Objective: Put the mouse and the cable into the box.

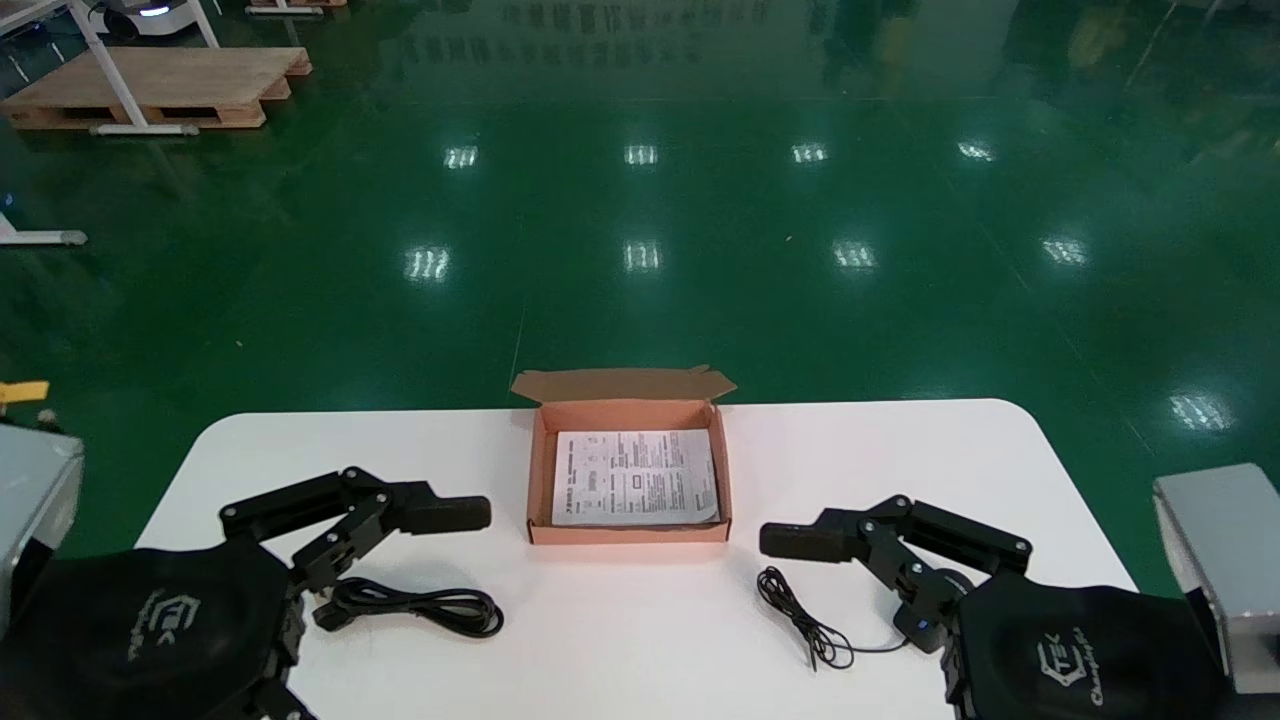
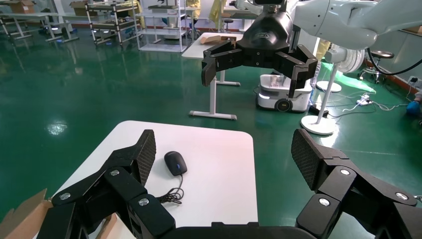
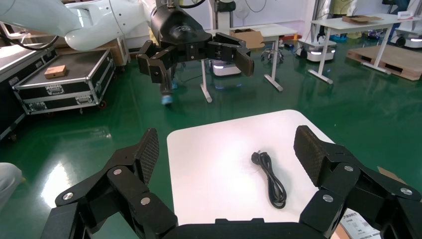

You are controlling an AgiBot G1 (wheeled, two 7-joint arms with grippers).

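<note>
Both pincers are hanging released, gripping nothing. The cable [image 1: 420, 605] is lying below the left pincer [image 1: 400, 560], the mouse [image 2: 175, 162] below the right pincer [image 1: 855, 585], and the box [image 1: 630, 533] between them. Risk: the mouse's thin cord [image 2: 171, 197] is coiled in a bundle and may snag the box wall.

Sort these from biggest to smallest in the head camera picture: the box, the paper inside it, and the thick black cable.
1. box
2. paper, lying inside the box
3. thick black cable, nearer the camera yet covering the least area
</note>
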